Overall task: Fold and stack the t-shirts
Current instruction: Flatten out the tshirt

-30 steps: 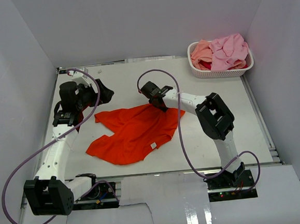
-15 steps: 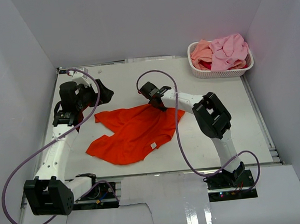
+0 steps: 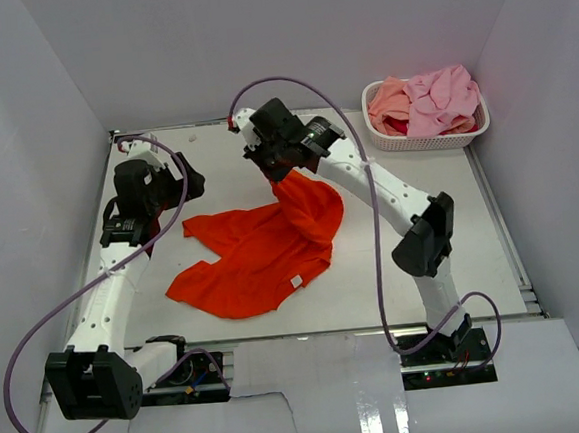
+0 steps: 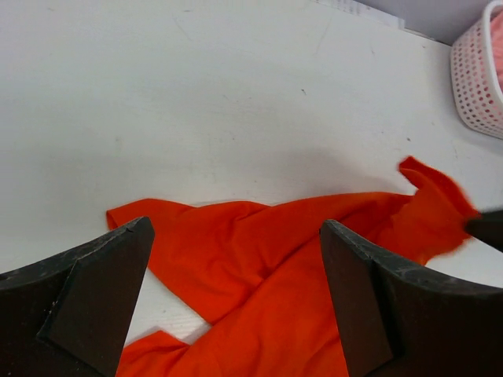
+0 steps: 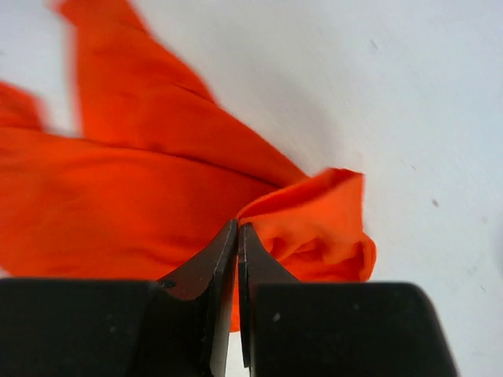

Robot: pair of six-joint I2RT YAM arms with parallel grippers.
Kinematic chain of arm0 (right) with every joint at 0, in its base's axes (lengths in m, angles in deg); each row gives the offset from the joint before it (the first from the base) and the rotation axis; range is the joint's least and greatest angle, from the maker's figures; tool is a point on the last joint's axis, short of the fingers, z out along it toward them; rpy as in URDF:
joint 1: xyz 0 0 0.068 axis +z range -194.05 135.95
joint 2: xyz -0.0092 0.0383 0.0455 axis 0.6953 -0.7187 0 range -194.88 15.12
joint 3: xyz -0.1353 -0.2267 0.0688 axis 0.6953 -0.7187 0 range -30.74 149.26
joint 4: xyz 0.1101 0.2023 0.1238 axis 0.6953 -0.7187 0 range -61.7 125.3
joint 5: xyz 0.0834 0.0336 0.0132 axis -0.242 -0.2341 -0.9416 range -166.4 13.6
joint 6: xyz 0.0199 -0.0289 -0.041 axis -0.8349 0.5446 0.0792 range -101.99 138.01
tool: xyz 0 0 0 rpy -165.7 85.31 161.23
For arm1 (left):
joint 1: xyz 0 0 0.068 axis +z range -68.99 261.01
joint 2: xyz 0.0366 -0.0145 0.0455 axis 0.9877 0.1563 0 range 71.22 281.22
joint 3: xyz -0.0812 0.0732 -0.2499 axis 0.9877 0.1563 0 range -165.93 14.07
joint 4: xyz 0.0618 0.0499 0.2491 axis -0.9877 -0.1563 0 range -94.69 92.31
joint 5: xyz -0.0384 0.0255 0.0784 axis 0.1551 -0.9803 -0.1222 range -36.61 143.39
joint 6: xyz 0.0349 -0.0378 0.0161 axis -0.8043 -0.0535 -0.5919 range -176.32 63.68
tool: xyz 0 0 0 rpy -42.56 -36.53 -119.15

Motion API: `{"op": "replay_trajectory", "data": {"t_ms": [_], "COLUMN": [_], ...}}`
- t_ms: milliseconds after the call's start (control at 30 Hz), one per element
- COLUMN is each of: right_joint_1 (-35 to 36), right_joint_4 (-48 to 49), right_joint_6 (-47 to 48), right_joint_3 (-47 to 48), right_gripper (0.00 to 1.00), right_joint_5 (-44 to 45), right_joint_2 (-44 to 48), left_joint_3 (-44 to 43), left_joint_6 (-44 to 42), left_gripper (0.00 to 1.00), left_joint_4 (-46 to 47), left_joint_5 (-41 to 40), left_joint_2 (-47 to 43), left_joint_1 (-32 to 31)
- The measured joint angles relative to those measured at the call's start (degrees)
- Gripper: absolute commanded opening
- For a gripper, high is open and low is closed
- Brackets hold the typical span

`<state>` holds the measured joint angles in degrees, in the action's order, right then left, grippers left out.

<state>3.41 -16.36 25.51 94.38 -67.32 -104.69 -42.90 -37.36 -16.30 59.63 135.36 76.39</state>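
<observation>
A bright orange-red cloth t-shirt (image 3: 257, 254) lies spread and rumpled across the middle of the white table (image 3: 441, 225), most of it flat on the surface, with a small white tag showing near its near edge. Its far right corner is drawn up off the table into a hanging peak, pinched by the right gripper (image 3: 278, 173), whose two black fingers are pressed together on a bunched fold of the cloth; the right wrist view shows the fingertips (image 5: 228, 236) meeting on the orange-red fabric (image 5: 118, 196). The left gripper (image 3: 186, 176) hangs over the table's far left part, just beside the shirt's left edge, its jaws spread wide and holding nothing; in the left wrist view the shirt (image 4: 275, 251) lies below and between its open fingers (image 4: 94, 290). In the far right corner stands a white perforated plastic basket (image 3: 424, 143) heaped with a light pink shirt (image 3: 443, 99), a salmon-peach one (image 3: 388, 98) and a little dark red cloth beneath them.
</observation>
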Motion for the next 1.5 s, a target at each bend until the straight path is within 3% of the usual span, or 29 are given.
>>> {"op": "replay_trajectory", "data": {"t_ms": [133, 367, 500, 667, 867, 1000, 1133, 1200, 1333, 1500], "right_joint_1": [3.8, 9.2, 9.2, 9.2, 9.2, 9.2, 7.9, 1.3, -16.9, -39.3], "right_joint_4": [-2.7, 2.4, 5.0, 4.2, -2.2, -9.2, -12.5, -12.2, -10.0, -9.7], "right_joint_6": [-2.7, -7.8, -11.5, -15.4, -21.8, -23.3, -23.1, -22.2, -21.0, -20.5], "right_joint_3": [4.0, -10.6, -12.4, -11.0, -13.6, -8.7, 4.0, 5.9, -0.4, -0.9], "right_gripper": [0.08, 0.08, 0.08, 0.08, 0.08, 0.08, 0.08, 0.08, 0.08, 0.08], "right_joint_5": [-13.2, -31.6, -35.0, -29.6, -18.8, -10.8, -4.6, -7.7, -16.5, -29.1], "right_joint_2": [9.5, 39.6, 51.8, 60.5, 62.7, 56.8, 45.4, 41.3, 35.6, 26.8], "left_joint_3": [0.0, -0.9, -4.4, -11.8, -16.4, -16.7, -16.6, -16.5, -16.5, -16.6], "left_joint_6": [0.7, 0.5, 0.3, 0.2, 0.4, 0.9, 1.7, 1.9, 1.8, 2.6], "left_gripper": [0.98, 0.98, 0.98, 0.98, 0.98, 0.98, 0.98, 0.98, 0.98, 0.98], "left_joint_4": [-0.8, -0.7, -0.7, -0.4, -0.2, -0.9, -1.2, -1.1, -0.9, -0.1], "left_joint_5": [-2.6, 0.5, 5.4, 14.8, 28.2, 31.5, 27.4, 24.2, 21.1, 20.3], "left_joint_2": [-0.1, 1.5, 5.4, 11.8, 18.4, 21.6, 20.1, 17.5, 11.7, 10.3], "left_joint_1": [0.1, 0.3, 0.3, 0.3, 0.3, 0.3, 0.3, 0.5, 2.2, 5.3]}}
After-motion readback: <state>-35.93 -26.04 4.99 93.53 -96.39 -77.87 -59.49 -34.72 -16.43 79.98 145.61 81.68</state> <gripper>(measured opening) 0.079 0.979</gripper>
